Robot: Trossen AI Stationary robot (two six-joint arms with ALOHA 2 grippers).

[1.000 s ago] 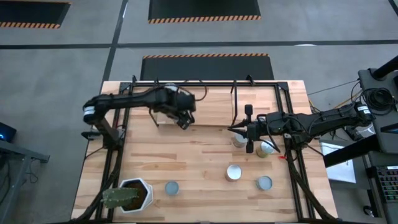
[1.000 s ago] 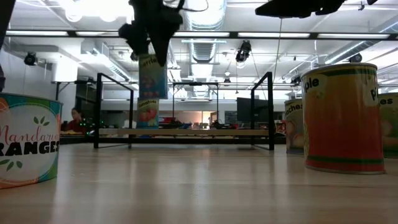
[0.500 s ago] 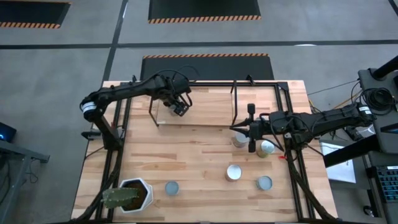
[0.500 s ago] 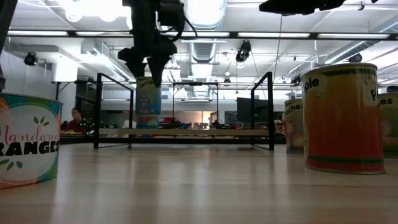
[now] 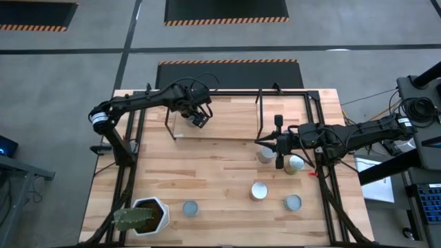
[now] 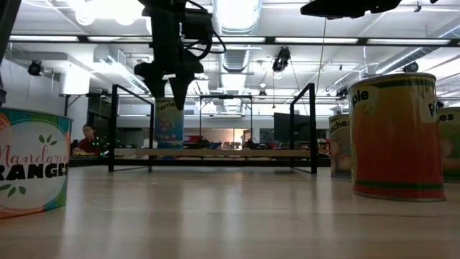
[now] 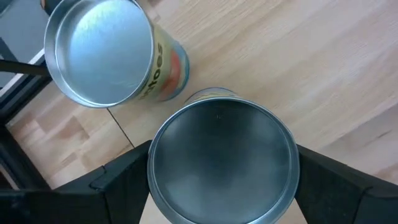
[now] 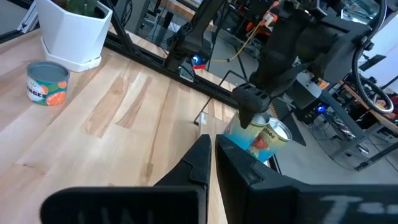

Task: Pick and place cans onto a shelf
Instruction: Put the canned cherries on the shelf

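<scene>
My left gripper (image 5: 198, 118) is over the left part of the shelf (image 5: 227, 117), a light-wood board on black rod legs, and is shut on a tin can (image 7: 221, 162) with a silvery top. In the low view the can (image 6: 169, 126) reaches down to about board level. A second can (image 7: 102, 50) with a yellow and orange label stands on the shelf close beside it. My right gripper (image 5: 260, 142) hangs shut and empty above the table at the shelf's right end, and its fingers show close together in its wrist view (image 8: 213, 162). My left gripper pinches the can's round wall near the top rim (image 7: 155, 168) between its two fingers, one on each side. The fingers (image 6: 175, 90) come from above, pointing down. The can is upright with its bottom at shelf-board level; I cannot tell whether it rests on the board.
Several loose cans stand on the table's right and near part (image 5: 265, 155) (image 5: 295, 164) (image 5: 258, 191) (image 5: 293, 202) (image 5: 189, 207). A white hexagonal plant pot (image 5: 145, 215) stands at the near left corner. Black frame rods run along the table's left and right sides.
My left gripper has gone toward the table's far edge and down with the can. The can was hanging well above the shelf and is now lowered upright to board level, next to the can standing there. My right gripper has kept still.
</scene>
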